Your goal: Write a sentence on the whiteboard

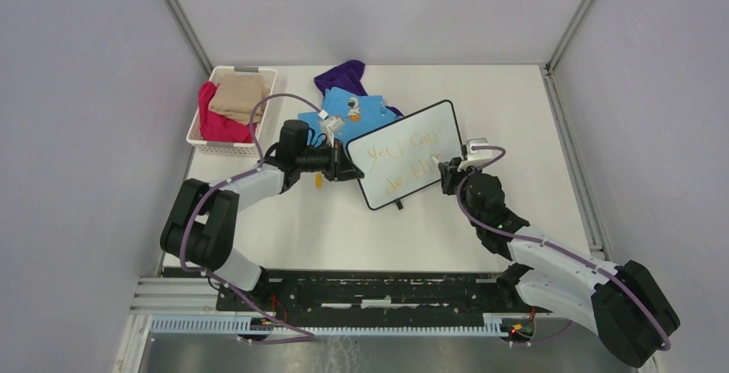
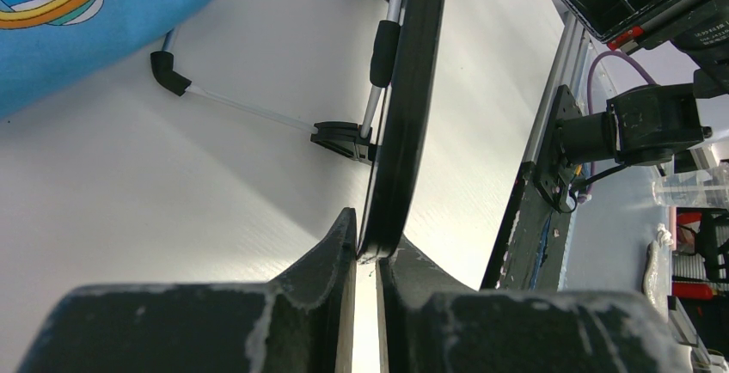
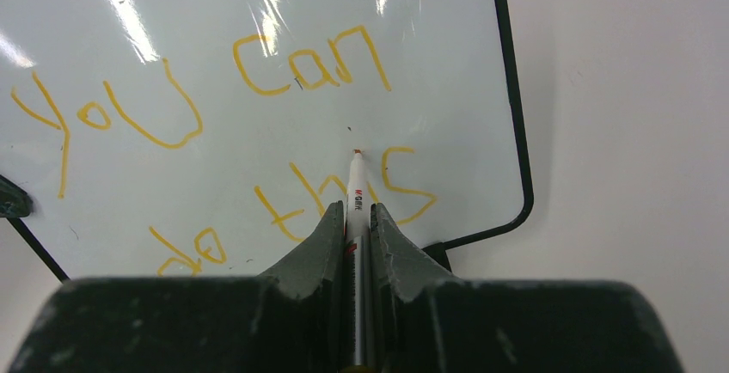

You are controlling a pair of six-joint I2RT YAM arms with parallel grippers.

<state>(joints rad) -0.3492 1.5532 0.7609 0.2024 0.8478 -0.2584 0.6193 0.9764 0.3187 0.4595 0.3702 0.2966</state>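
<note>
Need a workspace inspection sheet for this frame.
Surface: white table, no spills seen.
Job's things: whiteboard propped on its legs; sentence "you can do this" in orange; marker tip at "this".
Clutter: blue shirt, purple cloth behind board; basket holding red cloth, beige cloth.
Grippers: left gripper shut on whiteboard's edge; right gripper shut on marker.
Cables: purple cables along both arms.
Surroundings: grey walls, aluminium rail.

A white basket (image 1: pixel 194 135) sits at the far left corner of the surface (image 1: pixel 516 132), holding red cloth (image 1: pixel 219 125) and tan cloth (image 1: pixel 239 96). By the far edge lie a blue garment (image 1: pixel 374 113) and a purple cloth (image 1: pixel 344 75).
</note>
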